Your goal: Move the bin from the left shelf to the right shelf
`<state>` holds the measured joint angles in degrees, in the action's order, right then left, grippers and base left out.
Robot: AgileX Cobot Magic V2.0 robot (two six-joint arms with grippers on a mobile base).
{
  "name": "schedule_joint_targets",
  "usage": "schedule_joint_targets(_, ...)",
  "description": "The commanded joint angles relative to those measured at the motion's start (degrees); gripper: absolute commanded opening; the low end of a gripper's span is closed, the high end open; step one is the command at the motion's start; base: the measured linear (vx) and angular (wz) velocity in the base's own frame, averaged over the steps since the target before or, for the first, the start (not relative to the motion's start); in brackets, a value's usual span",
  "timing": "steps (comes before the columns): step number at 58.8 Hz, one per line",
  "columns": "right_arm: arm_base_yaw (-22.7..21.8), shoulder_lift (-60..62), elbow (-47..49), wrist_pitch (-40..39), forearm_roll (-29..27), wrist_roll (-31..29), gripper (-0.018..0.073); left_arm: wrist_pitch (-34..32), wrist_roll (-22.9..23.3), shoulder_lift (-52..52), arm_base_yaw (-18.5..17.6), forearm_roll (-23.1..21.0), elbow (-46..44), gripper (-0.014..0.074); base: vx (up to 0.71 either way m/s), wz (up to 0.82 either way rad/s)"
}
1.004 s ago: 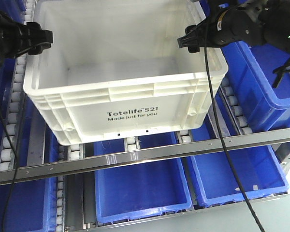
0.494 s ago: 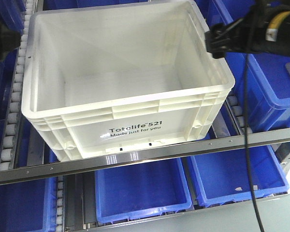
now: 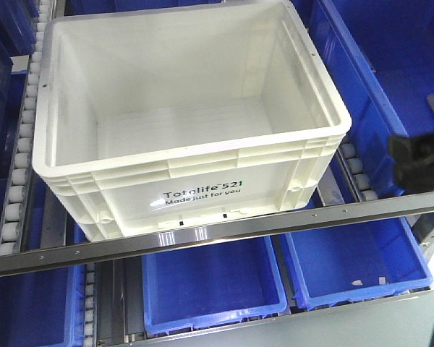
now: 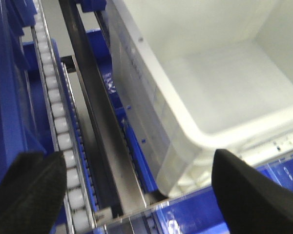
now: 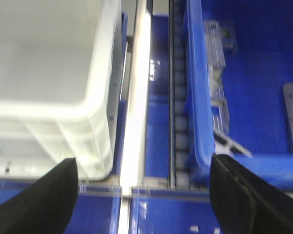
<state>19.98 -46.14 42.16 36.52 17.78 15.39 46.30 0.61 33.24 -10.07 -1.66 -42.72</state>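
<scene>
The white bin with black "Totelife 521" print stands empty on the roller shelf, its front wall against the metal rail. My left gripper is open and empty, hovering off the bin's left front corner. My right gripper is open and empty, off the bin's right front corner. In the front view only a blurred black part of the right arm shows at the right edge, apart from the bin. The left arm is out of that view.
Blue bins sit on the lower shelf and to the right of the white bin, also in the right wrist view. White roller tracks run along both sides. A dark rail runs left of the bin.
Both grippers have let go of the bin's rim and drawn away. The bin slid forward to the front rail and now rests still. The right arm moved out to the right edge.
</scene>
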Motion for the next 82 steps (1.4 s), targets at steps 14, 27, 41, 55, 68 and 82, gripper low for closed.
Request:
schedule_joint_targets(14, -0.1, 13.1, -7.7, 2.8, -7.9, -8.6, 0.0532, 0.8, 0.0, -7.7, -0.4, -0.4, 2.0, 0.0578, 0.00, 0.00)
schedule_joint_targets(27, -0.1, 15.8, -9.6, 3.2, -12.9, -12.7, 0.0526, 0.8, 0.0, -7.9, -0.4, -0.4, 2.2, 0.0572, 0.00, 0.00)
schedule_joint_targets(41, -0.1, 15.8, -9.6, 3.6, -13.6, -13.0, 0.0374, 0.9, 0.0, -7.9, -0.4, -0.4, 2.2, 0.0400, 0.00, 0.00)
schedule_joint_targets(55, -0.1, 15.8, -9.6, 3.6, -12.9, -14.6, 0.0078, 1.5, 0.0, -7.9, -0.4, -0.4, 2.2, 0.0148, 0.00, 0.00)
schedule_joint_targets(68, -0.1, 15.8, -9.6, 3.6, -13.5, -14.5, -0.0009, 1.7, 0.0, -7.9, -0.4, -0.4, 2.2, 0.0019, 0.00, 0.00)
schedule_joint_targets(82, -0.1, 15.8, -9.6, 3.7, -13.5, -14.5, -0.0008, 1.7, 0.0, -7.9, -0.4, -0.4, 2.2, -0.0001, 0.00, 0.00)
